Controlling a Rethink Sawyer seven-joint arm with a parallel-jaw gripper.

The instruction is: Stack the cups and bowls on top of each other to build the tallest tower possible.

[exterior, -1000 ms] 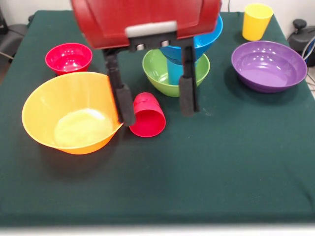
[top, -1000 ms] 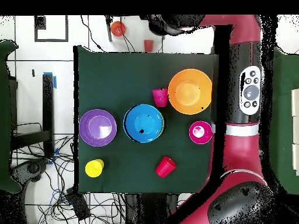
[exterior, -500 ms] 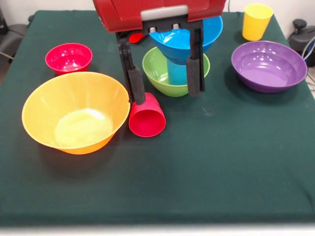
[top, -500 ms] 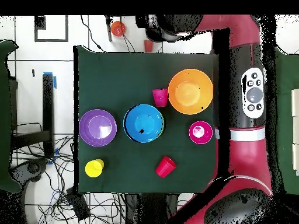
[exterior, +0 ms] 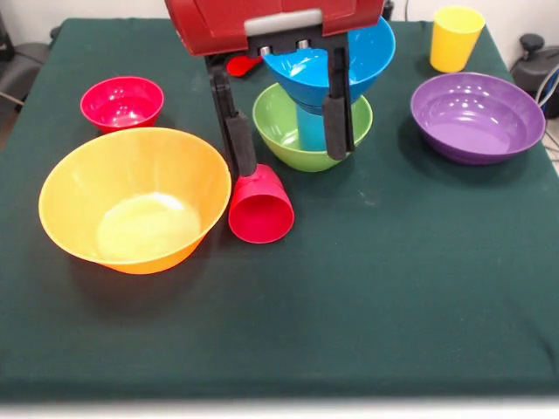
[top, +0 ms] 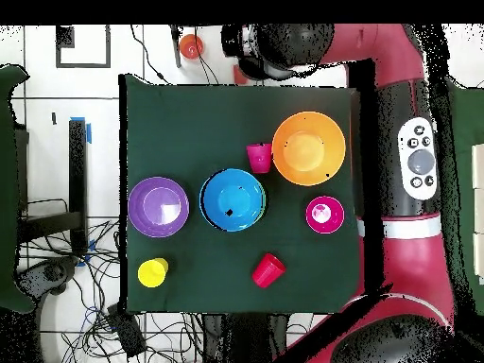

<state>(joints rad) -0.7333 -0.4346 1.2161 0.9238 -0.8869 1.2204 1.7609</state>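
A red cup [exterior: 260, 206] [top: 258, 157] lies on its side next to the big orange-yellow bowl [exterior: 131, 205] [top: 307, 147]. My gripper [exterior: 288, 141] hangs open high above the table, one fingertip [exterior: 242, 161] overlapping the cup's base in the front view. Nothing is between the fingers. Behind them stands the tower: a green bowl [exterior: 288, 131], a light blue cup [exterior: 310, 127] upside down in it, and a blue bowl [exterior: 362, 57] [top: 233, 199] on top. A second red cup [top: 267, 270] [exterior: 240, 64] is mostly hidden behind the gripper in the front view.
A small red bowl [exterior: 122, 101] [top: 324, 214] sits beyond the orange-yellow one. The wide purple bowl [exterior: 477, 115] [top: 159, 207] and a yellow cup [exterior: 456, 37] [top: 152, 272] stand on the tower's other side. Cables and clutter lie on the floor around the table.
The gripper has moved a little toward the tower at about the same height, staying open. The cups and bowls have not moved.
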